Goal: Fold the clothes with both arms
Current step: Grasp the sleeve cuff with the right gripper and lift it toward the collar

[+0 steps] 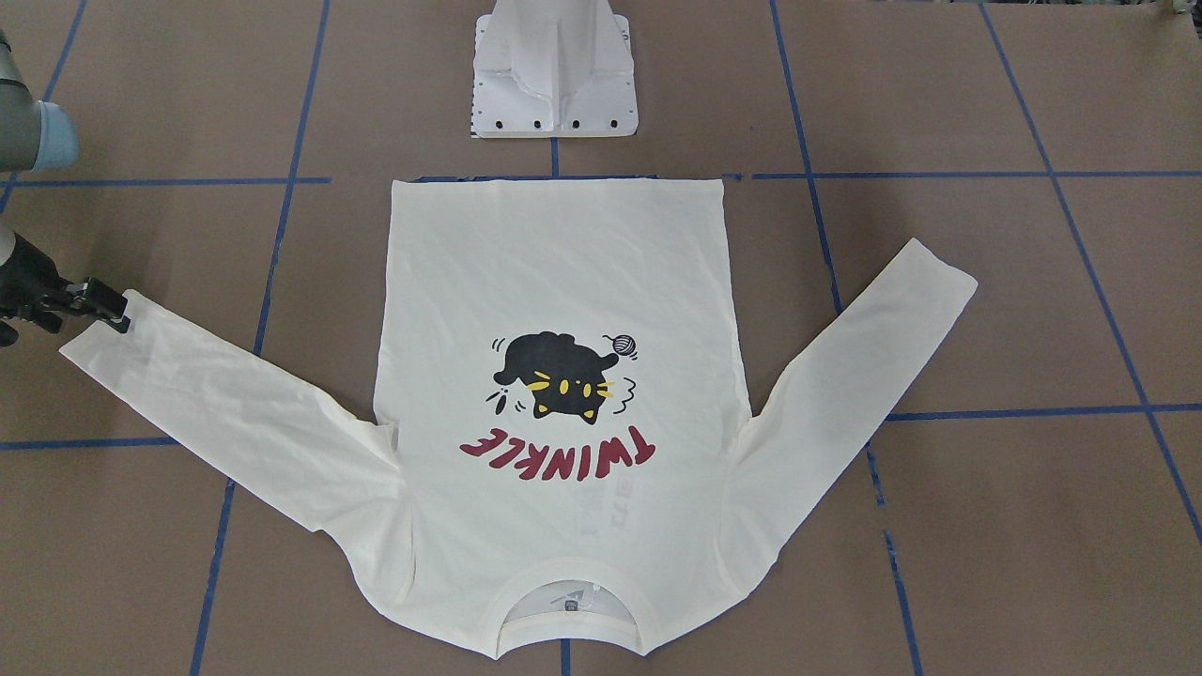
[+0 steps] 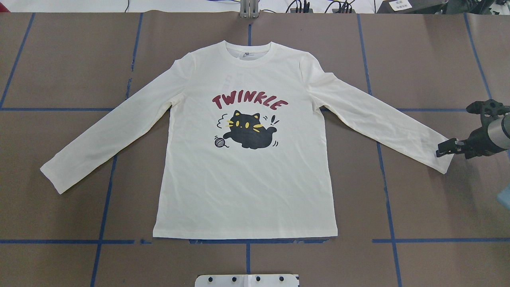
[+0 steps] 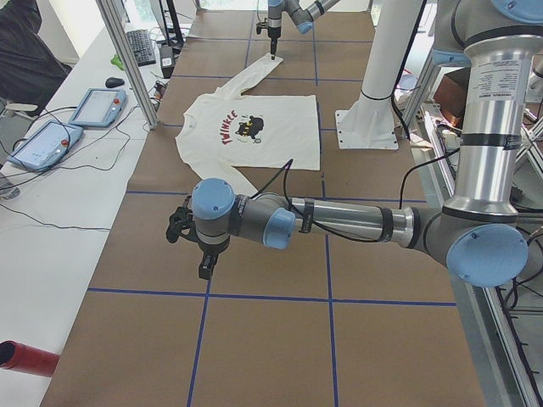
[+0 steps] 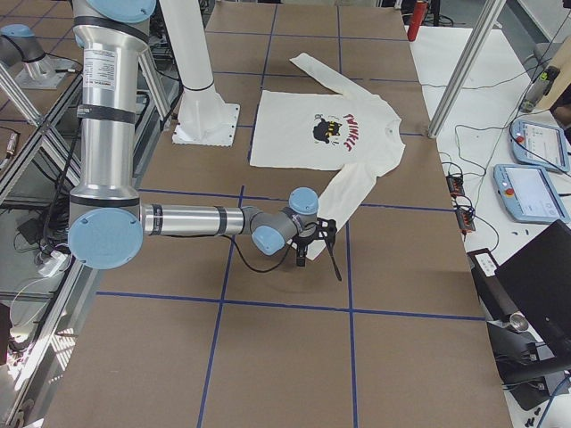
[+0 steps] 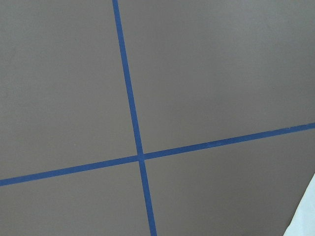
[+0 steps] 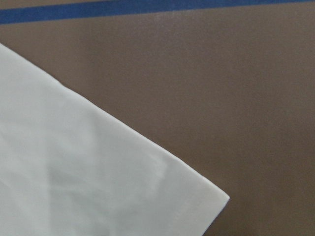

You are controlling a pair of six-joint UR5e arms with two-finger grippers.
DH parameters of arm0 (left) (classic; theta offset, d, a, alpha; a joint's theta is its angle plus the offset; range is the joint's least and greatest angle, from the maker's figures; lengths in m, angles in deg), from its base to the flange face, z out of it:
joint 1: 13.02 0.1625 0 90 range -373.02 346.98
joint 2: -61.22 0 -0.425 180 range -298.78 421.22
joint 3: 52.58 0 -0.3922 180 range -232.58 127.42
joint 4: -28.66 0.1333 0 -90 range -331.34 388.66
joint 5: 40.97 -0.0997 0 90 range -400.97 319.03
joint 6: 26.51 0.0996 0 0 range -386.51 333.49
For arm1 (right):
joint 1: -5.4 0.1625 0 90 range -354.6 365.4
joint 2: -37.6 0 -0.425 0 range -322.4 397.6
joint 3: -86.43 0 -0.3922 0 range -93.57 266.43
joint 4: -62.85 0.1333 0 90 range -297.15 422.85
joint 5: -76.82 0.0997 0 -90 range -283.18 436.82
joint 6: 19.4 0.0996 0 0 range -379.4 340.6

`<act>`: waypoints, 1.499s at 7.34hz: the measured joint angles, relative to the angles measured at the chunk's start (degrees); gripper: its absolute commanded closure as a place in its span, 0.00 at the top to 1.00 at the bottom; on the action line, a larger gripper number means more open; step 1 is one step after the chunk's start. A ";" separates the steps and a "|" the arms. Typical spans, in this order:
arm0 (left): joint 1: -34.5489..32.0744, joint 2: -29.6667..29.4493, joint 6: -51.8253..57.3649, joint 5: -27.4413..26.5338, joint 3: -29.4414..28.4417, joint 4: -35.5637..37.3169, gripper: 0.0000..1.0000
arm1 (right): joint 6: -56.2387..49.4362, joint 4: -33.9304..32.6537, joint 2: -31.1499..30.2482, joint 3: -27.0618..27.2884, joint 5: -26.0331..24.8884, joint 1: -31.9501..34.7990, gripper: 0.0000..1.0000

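T-shirt (image 2: 247, 179) lies flat, print up, at the centre of the table (image 2: 418, 59), sleeves spread. Right gripper (image 2: 447, 148) is at the sleeve cuff (image 2: 441, 161), at the shirt's 3 o'clock; jaw state cannot be told. Left gripper (image 3: 206, 270) hangs well apart beyond 9 o'clock; jaw state likewise undetermined.

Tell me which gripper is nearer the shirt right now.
Right. The right gripper is at the edge of the cuff on the shirt. The left gripper hangs over the table beyond the other cuff, clear of the cloth.
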 measured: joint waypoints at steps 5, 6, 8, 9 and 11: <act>-0.01 0.19 0.25 2.08 -0.04 -0.01 1.00 | 0.07 -0.53 -0.27 0.81 2.45 0.21 0.27; -0.02 0.19 0.26 2.11 -0.04 0.00 1.00 | 0.07 -0.58 -0.44 0.91 2.55 0.25 0.20; -0.01 0.18 0.20 2.17 -0.04 0.00 1.00 | 0.07 -0.70 -0.30 0.93 2.63 0.27 0.00; -0.01 0.18 0.18 2.17 -0.04 0.00 1.00 | 0.07 -0.74 -0.11 0.99 2.67 0.14 0.00; -0.01 0.23 0.15 2.18 -0.04 0.00 1.00 | 0.07 -0.92 -0.09 1.17 2.57 0.15 0.00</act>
